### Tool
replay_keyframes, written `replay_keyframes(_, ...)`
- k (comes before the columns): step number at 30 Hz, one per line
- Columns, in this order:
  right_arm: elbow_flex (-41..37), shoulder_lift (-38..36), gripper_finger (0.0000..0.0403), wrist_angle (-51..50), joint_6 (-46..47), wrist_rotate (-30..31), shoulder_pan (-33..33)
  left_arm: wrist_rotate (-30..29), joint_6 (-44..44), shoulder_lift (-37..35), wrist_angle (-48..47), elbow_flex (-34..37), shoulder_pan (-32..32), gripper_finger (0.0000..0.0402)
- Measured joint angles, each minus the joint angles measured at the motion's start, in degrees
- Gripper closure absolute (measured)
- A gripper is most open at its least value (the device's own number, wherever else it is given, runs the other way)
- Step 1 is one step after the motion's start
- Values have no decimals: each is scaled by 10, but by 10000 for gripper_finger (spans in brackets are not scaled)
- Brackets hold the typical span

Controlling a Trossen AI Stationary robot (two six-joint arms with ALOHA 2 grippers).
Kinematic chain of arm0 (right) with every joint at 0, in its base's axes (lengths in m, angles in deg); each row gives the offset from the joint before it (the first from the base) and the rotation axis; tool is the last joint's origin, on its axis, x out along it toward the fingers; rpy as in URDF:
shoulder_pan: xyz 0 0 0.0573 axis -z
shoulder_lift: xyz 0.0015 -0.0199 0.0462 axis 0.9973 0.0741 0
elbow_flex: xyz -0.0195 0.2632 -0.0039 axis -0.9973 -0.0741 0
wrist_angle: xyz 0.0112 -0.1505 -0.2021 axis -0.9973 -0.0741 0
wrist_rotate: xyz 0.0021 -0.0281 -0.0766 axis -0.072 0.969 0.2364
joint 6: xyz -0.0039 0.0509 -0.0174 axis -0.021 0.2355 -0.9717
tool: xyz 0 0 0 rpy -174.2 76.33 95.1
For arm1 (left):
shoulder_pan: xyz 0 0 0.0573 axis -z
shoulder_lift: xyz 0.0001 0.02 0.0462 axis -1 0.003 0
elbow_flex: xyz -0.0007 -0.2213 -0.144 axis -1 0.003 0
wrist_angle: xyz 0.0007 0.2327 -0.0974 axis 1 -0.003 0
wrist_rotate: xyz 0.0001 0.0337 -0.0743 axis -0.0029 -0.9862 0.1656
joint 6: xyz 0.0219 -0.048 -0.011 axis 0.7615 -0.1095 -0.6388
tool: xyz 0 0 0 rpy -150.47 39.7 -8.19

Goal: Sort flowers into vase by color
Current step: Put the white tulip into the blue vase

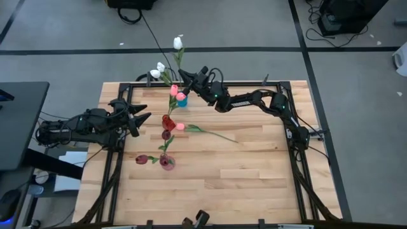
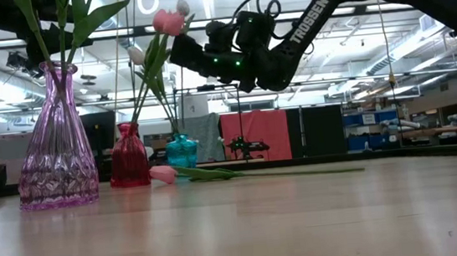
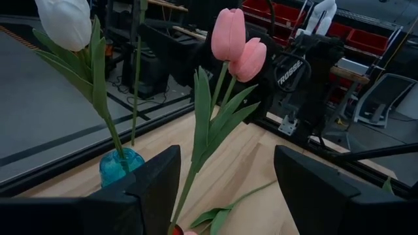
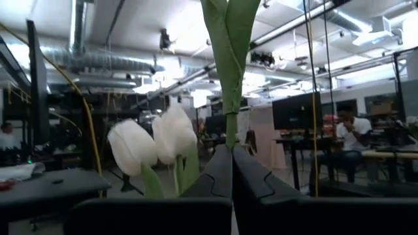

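Overhead camera looks straight down on the worktop (image 1: 254, 172); the low one sights level across it (room behind). Wrist cameras peer close past their claws. Overhead, low and left wrist views share the teal vase (image 1: 181, 101).

three vases (image 2: 54, 136) standing on the table, three white tulips (image 1: 178, 43) showing, three pink tulips (image 1: 174, 90) showing, three dark red tulips (image 1: 141, 159) showing, two arms (image 1: 245, 100) reaching in

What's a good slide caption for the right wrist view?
Right gripper shut on a green tulip stem, two white tulips beside it.
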Motion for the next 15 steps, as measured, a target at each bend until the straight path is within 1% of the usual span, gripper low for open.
replay_keyframes(3, 0, 0, 400, -5, 12, -5, 0, 0, 0, 0, 0, 0, 0, 149)
replay_keyframes(5, 0, 0, 400, -32, 13, -16, 0, 10, -1, 0, -2, 0, 0, 149)
replay_keyframes(8, -2, -18, 400, -57, 13, -48, 0, 22, 0, 0, -6, 0, 0, 149)
replay_keyframes(11, -1, -69, 400, -81, 7, -82, 0, 15, 20, 1, -15, -18, -1, 149)
replay_keyframes(15, 0, -147, 400, -193, -21, -113, 0, -20, 56, 9, -34, -74, -1, 149)
